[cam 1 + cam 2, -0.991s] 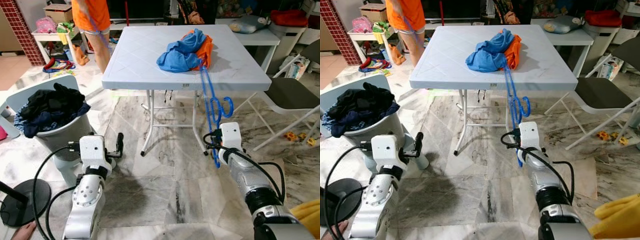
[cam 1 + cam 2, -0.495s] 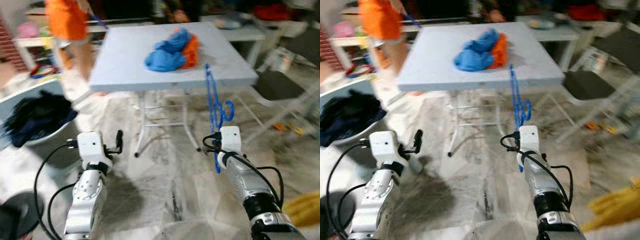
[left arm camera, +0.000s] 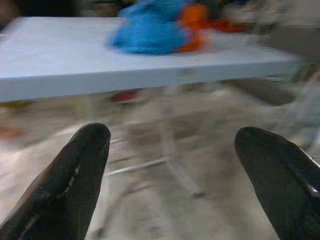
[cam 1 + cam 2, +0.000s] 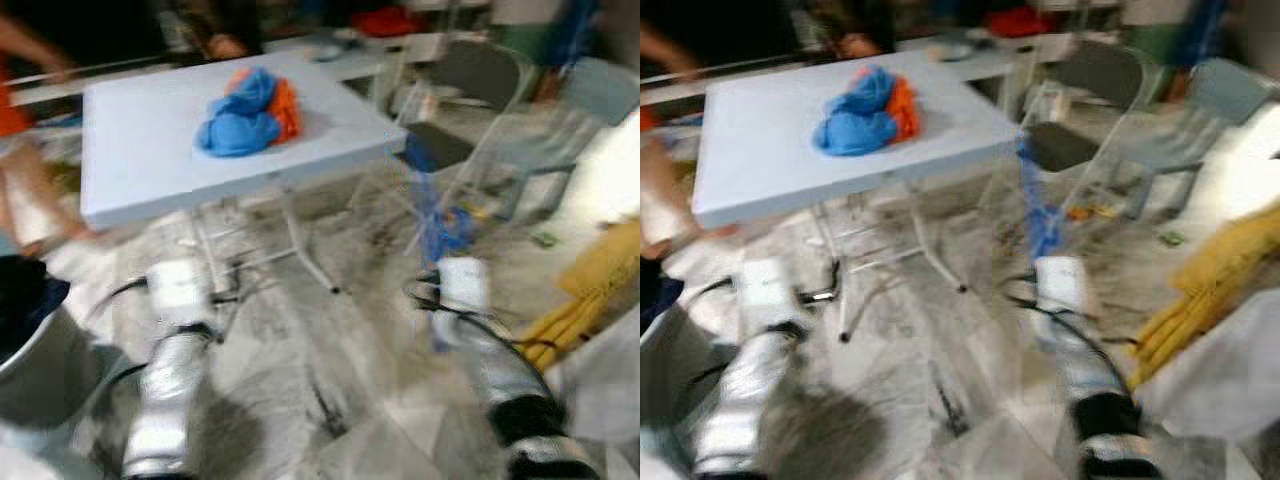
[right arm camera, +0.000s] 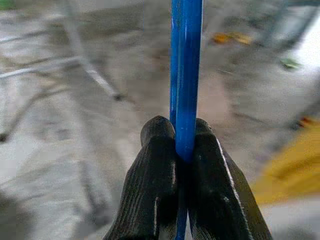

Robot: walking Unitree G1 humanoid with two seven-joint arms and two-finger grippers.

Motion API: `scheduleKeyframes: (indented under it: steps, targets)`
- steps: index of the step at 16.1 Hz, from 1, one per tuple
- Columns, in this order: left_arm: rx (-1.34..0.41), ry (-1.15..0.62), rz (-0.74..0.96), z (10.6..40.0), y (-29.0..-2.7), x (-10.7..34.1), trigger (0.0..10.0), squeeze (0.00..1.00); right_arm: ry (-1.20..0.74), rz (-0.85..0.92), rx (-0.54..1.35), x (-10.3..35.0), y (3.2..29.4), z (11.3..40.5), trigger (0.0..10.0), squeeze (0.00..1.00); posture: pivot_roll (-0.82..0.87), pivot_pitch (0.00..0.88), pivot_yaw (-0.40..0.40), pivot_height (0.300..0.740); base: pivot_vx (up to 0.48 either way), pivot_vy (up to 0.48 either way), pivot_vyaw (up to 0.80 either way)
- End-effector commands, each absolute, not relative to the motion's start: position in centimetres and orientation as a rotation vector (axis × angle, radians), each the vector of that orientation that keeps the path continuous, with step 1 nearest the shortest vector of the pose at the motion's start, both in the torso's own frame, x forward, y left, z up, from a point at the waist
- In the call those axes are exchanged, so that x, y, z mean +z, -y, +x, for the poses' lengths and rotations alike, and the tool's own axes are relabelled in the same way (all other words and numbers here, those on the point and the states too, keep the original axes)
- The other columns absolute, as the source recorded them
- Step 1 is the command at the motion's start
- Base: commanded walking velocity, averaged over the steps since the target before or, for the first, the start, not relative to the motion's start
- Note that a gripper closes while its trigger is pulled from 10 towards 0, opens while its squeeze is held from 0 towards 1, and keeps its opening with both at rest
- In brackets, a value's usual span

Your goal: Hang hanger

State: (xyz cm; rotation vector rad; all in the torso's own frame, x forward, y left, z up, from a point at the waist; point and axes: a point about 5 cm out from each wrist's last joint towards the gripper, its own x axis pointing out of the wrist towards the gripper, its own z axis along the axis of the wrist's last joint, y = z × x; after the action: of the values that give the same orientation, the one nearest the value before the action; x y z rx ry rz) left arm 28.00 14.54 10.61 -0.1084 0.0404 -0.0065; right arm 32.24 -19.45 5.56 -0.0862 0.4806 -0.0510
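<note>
A blue plastic hanger [image 5: 185, 75] stands upright between the two black fingers [image 5: 155, 175] of my right gripper [image 5: 182, 131], which is shut on it. From the head the hanger [image 4: 433, 215] rises blurred above my right wrist [image 4: 462, 290], to the right of the white table [image 4: 140, 170]. My left gripper [image 3: 172, 150] is open with nothing between its fingers [image 3: 75, 175], pointing at the table's edge [image 3: 125, 75]. A blue and orange heap of clothes [image 4: 245, 110] lies on the table.
The head views are blurred by motion. A folding chair [image 4: 470, 110] stands right of the table. A yellow cloth [image 4: 590, 290] lies at the right edge. A grey basket [image 4: 30, 350] sits at the lower left. Marble floor lies under the arms.
The whole view has swung to the right and blurred: the table has slid left, and the chair and yellow cloth have come in. My right gripper keeps its hold on the hanger.
</note>
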Motion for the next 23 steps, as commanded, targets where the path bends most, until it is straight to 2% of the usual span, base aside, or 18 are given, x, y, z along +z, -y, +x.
scheduleKeyframes:
  steps: [1,7,12,17,23]
  targets:
    - [0.031,-0.061,-0.096,27.9,-15.9,10.3,10.0,0.0,-0.445,-0.075,-0.011,6.4,17.7,32.8,10.0,0.0,-0.06,0.0,0.025,0.74,0.0,0.469,-0.79]
    - [0.019,-0.072,-0.102,28.1,-15.8,10.2,10.0,0.0,-0.452,-0.064,-0.007,6.4,17.6,32.6,10.0,0.0,-0.07,0.0,0.024,0.74,0.0,0.48,-0.78]
    - [-0.001,-0.094,-0.1,28.2,-15.7,9.9,10.0,0.0,-0.47,-0.069,-0.045,6.1,17.8,32.2,10.0,0.0,-0.07,0.0,0.031,0.74,0.0,0.48,-0.09]
    - [-0.101,-0.055,-0.105,28.3,-15.3,10.2,10.0,0.0,-0.531,-0.073,-0.161,5.2,19.0,31.6,10.0,0.0,-0.08,0.0,0.045,0.74,0.0,0.0,0.0]
    - [-0.134,-0.04,-0.107,28.7,-15.1,10.5,10.0,0.0,-0.544,-0.06,-0.187,5.0,19.2,31.5,10.0,0.0,-0.09,0.0,0.056,0.74,0.314,0.132,-0.8]
